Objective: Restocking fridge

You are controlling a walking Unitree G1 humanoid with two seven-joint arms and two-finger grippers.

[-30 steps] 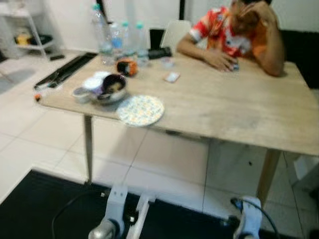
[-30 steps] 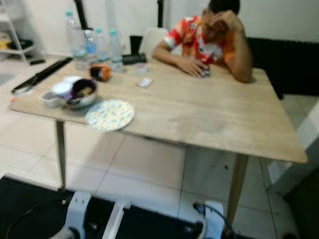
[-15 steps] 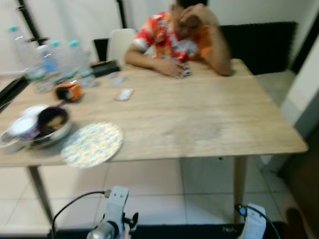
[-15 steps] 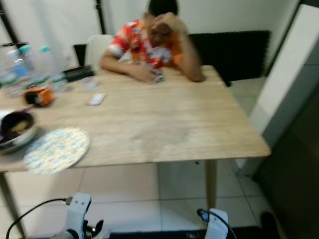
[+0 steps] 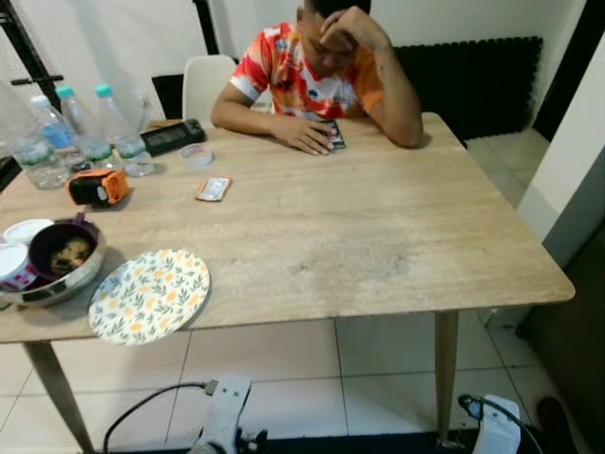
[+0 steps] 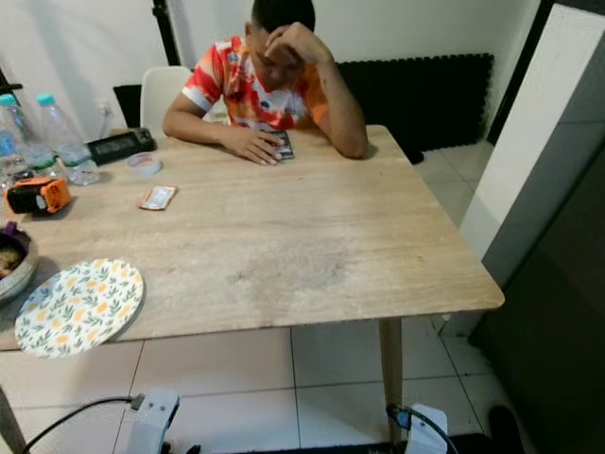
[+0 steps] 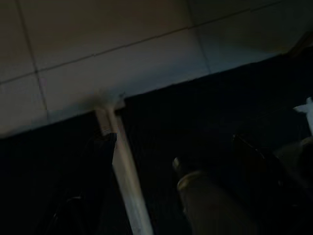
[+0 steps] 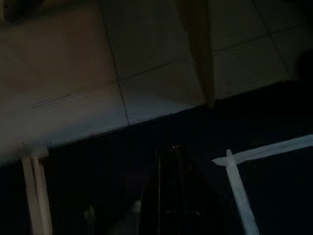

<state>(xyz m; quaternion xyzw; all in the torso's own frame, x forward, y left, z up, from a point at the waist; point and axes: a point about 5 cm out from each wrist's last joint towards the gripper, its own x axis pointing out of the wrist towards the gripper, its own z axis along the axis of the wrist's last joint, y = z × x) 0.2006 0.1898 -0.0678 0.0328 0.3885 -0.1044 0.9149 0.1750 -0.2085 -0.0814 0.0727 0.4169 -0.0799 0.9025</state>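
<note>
A tiled dining room with a black mat [image 8: 98, 176] underfoot: both arms hang idle over it, the left claw [image 7: 171, 161] spread wide and empty, the right claw [image 8: 172, 161] pressed closed on nothing. On the worktop [image 5: 378, 236] ahead, bottles [image 5: 76, 132] stand at ten o'clock, likely awaiting restocking; a plate [image 5: 149, 295] lies at eight, a person [image 5: 317, 66] sits at twelve.

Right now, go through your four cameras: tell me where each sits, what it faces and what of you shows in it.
Left eye: on the head, looking down at the wooden table and a seated person; both arms low in the picture.
Right eye: beside it, same scene, sharing the floral plate.
Left wrist: on the idle left arm, facing dark mat and tiles.
Right wrist: on the idle right arm, facing tiles, mat and a table leg; the right gripper shows dark.
</note>
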